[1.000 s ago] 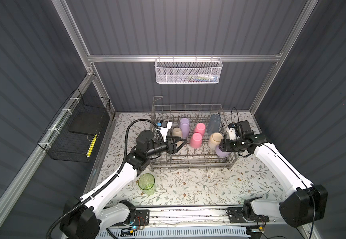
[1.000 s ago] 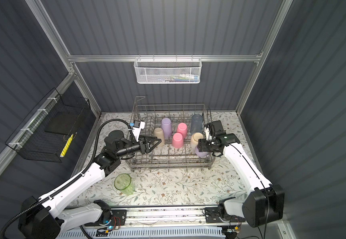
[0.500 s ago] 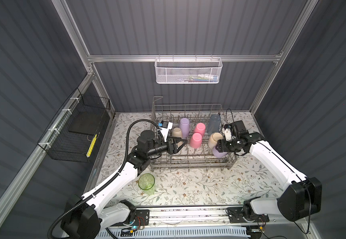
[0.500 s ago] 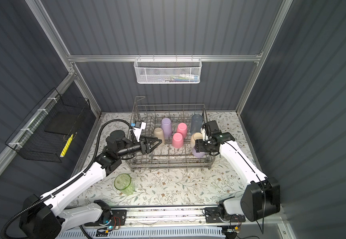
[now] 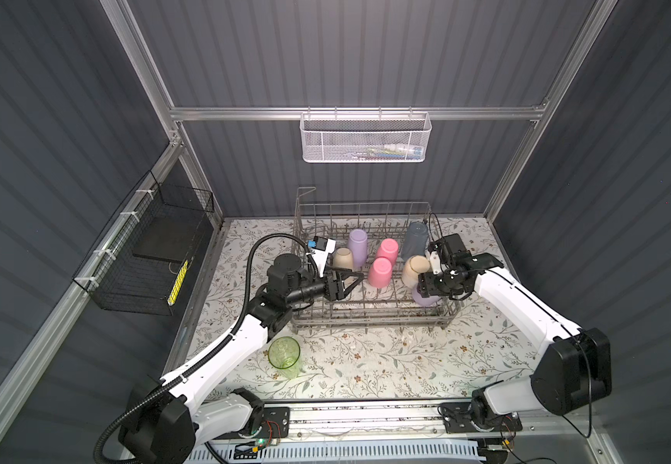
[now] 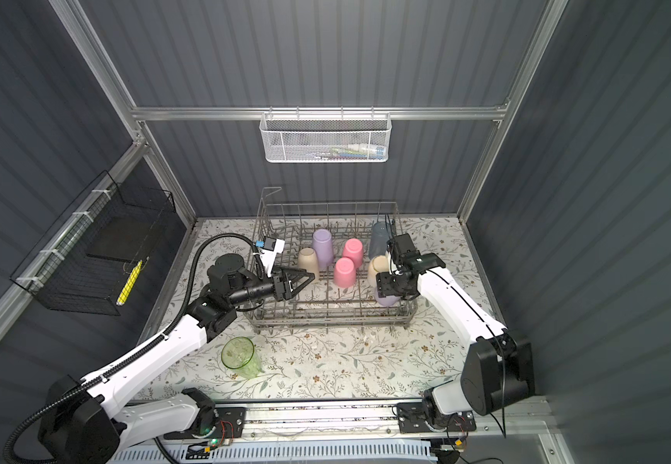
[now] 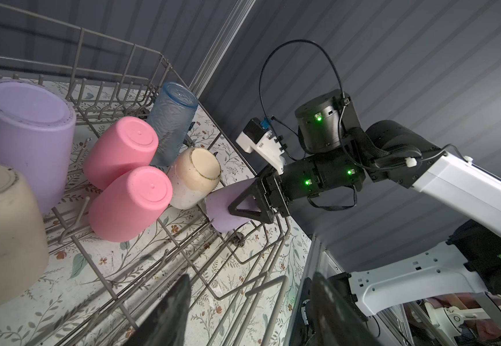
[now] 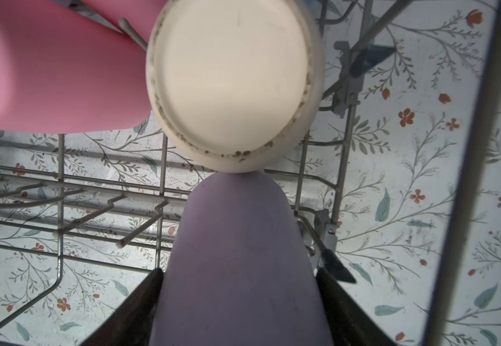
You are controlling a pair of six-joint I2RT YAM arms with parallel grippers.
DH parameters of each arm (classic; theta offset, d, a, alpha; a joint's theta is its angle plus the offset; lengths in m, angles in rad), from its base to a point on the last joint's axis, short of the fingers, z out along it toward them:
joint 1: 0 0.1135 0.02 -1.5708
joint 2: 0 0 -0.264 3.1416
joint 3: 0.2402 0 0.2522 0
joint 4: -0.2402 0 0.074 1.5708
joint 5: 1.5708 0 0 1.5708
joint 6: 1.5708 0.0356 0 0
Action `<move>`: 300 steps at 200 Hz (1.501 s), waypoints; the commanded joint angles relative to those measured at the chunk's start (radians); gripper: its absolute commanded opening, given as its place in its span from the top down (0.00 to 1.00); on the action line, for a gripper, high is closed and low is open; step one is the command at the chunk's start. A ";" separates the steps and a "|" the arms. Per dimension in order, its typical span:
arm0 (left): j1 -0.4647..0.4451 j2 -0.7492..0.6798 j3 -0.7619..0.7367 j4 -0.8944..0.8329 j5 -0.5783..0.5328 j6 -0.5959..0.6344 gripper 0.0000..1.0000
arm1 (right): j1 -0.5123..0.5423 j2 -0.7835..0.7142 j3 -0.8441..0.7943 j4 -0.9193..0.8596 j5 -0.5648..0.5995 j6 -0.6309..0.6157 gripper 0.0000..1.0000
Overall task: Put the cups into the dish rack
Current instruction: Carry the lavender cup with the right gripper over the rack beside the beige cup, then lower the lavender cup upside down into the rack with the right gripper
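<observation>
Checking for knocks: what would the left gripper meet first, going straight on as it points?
Probably the lilac cup in the right gripper. From the left gripper the line seems to pass beside the nearer pink cup, though depth is unclear.

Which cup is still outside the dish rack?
The clear green cup, upright on the table in front of the dish rack. The other seven are inside it, one lilac cup in the right gripper.

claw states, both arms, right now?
Left claw: open, empty, over the dish rack.
Right claw: closed on a lilac cup inside the rack.
</observation>
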 commanded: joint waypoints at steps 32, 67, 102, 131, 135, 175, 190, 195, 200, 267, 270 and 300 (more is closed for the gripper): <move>0.006 0.001 -0.009 0.016 0.022 0.023 0.37 | 0.028 0.038 0.029 -0.045 0.046 0.000 0.56; 0.006 0.005 -0.011 0.020 0.023 0.023 0.37 | 0.033 0.033 0.023 -0.049 0.081 0.014 0.43; 0.006 0.006 -0.018 0.024 0.028 0.021 0.37 | 0.036 0.028 0.019 -0.045 0.084 0.022 0.29; 0.007 0.003 -0.022 0.024 0.028 0.021 0.37 | 0.036 0.019 0.020 -0.042 0.079 0.025 0.19; 0.007 0.003 -0.022 0.024 0.028 0.021 0.37 | 0.035 0.018 0.021 -0.044 0.079 0.027 0.17; 0.008 0.005 -0.026 0.028 0.032 0.018 0.37 | 0.035 0.014 0.028 -0.053 0.090 0.030 0.09; 0.007 0.004 -0.028 0.031 0.034 0.016 0.37 | 0.035 0.007 0.029 -0.055 0.094 0.031 0.08; 0.007 0.006 -0.029 0.032 0.033 0.017 0.37 | 0.035 0.004 0.029 -0.056 0.094 0.031 0.08; 0.007 0.007 -0.031 0.033 0.034 0.016 0.38 | 0.035 0.002 0.031 -0.059 0.093 0.030 0.08; 0.008 0.009 -0.035 0.036 0.032 0.016 0.38 | 0.036 -0.151 -0.002 -0.087 0.067 0.059 0.06; 0.007 0.009 -0.035 0.037 0.031 0.015 0.38 | 0.037 -0.162 -0.004 -0.088 0.064 0.061 0.07; 0.007 0.021 -0.037 0.051 0.036 0.008 0.38 | 0.035 -0.264 -0.002 -0.123 0.066 0.079 0.08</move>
